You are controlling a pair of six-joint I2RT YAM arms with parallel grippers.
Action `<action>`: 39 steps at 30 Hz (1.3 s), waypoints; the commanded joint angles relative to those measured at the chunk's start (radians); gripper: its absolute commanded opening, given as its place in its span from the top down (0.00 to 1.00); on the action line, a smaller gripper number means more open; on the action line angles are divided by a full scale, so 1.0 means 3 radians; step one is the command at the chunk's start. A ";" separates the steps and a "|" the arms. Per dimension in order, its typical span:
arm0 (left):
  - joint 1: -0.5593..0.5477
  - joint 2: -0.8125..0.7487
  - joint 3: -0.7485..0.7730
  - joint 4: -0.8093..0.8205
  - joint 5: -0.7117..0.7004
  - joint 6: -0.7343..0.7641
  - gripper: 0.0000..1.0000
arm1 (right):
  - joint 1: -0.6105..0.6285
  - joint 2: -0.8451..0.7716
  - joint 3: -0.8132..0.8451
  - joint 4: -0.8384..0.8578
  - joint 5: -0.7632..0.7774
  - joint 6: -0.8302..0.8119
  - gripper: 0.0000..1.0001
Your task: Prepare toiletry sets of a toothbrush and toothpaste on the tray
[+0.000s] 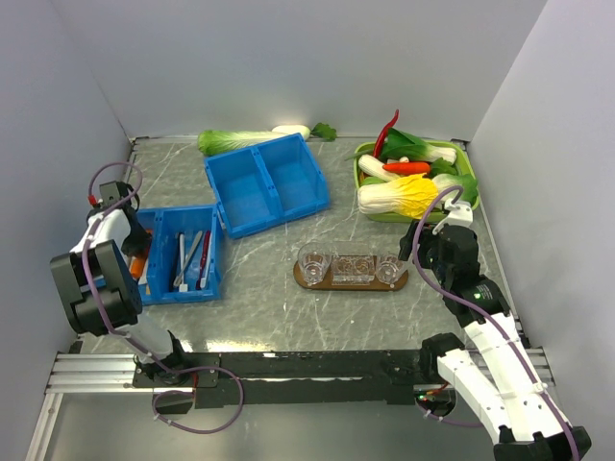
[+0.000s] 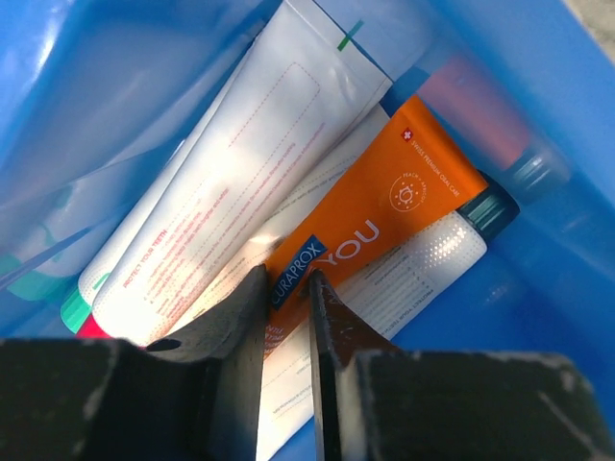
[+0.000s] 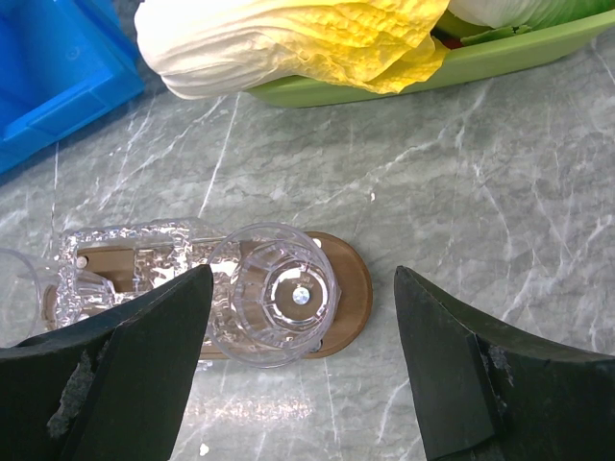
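On the left, my left gripper [image 2: 285,279] is down in the blue bin [image 2: 538,86]. Its two fingers stand close together with the lower part of the orange tube [image 2: 384,211] between them, so I think it pinches that tube. The tube lies flat on top of the white tubes [image 2: 240,163]. In the left wrist view its long side runs on a slant. The flat end is up and to the right, and the dark cap [image 2: 492,206] there is on a white tube below.

Next door in the same bin lie the brushes [image 1: 189,259], not picked up.

In the middle is the tray [image 1: 306,280] with two cups [image 1: 353,267] and a clear holder between them. All look empty, so no set is made yet. Every cup needs a brush and a tube.

On the right, my right gripper [image 3: 303,288] hangs wide open over the end cup [image 3: 259,259], holding nothing.
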 commanded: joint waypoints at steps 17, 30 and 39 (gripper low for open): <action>-0.0010 -0.1122 -0.0483 0.0320 -0.0150 -0.0073 0.99 | 0.0018 -0.0052 0.0087 0.0050 0.0082 -0.0031 0.17; -0.0004 -0.0421 -0.0268 0.0101 -0.0012 -0.0042 0.54 | 0.0018 -0.0047 0.0077 0.0060 0.0071 -0.0036 0.17; -0.0009 -0.0114 -0.0161 -0.0001 -0.0042 -0.0058 0.50 | 0.0018 -0.0052 0.0082 0.0081 0.0066 -0.0047 0.17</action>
